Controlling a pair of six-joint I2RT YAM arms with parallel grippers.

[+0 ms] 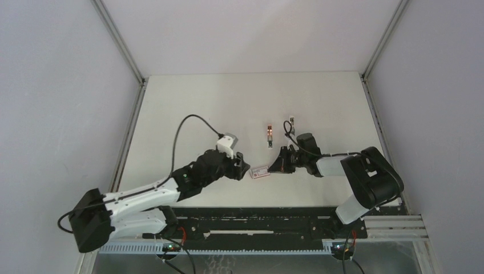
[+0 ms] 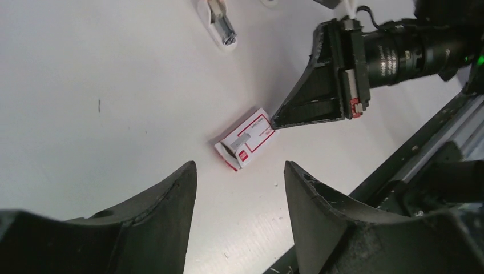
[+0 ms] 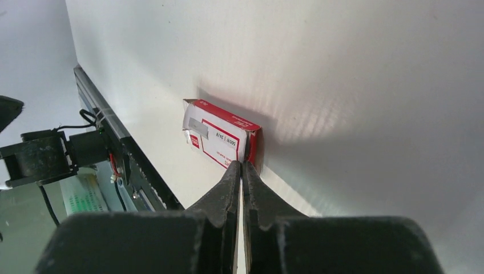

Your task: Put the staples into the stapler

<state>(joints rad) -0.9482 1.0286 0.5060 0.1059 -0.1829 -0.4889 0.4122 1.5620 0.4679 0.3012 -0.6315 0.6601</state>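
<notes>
The staples carton (image 3: 220, 137) lies flat on the white table (image 1: 228, 103) close to its near edge, about midway between the left and right edges. It is a small red box with a white, red-framed label. The print seems to include "500" and "24/6", and the rest is too small to read. A grey strip shows on the label by the carton's open end; whether that is print or the staples themselves I cannot tell. The right gripper (image 3: 241, 165) has its fingers pressed together, tips against the carton's red end. The left gripper (image 2: 240, 166) hovers just on the other side with jaws spread wide, holding nothing. Farther toward the table's middle lie one mini stapler (image 1: 270, 135) and a second mini stapler (image 1: 290, 123), apart from the carton. Plain grey walls and metal frame posts (image 1: 120, 40) enclose the table, and a black rail (image 1: 257, 225) runs along its near edge.
</notes>
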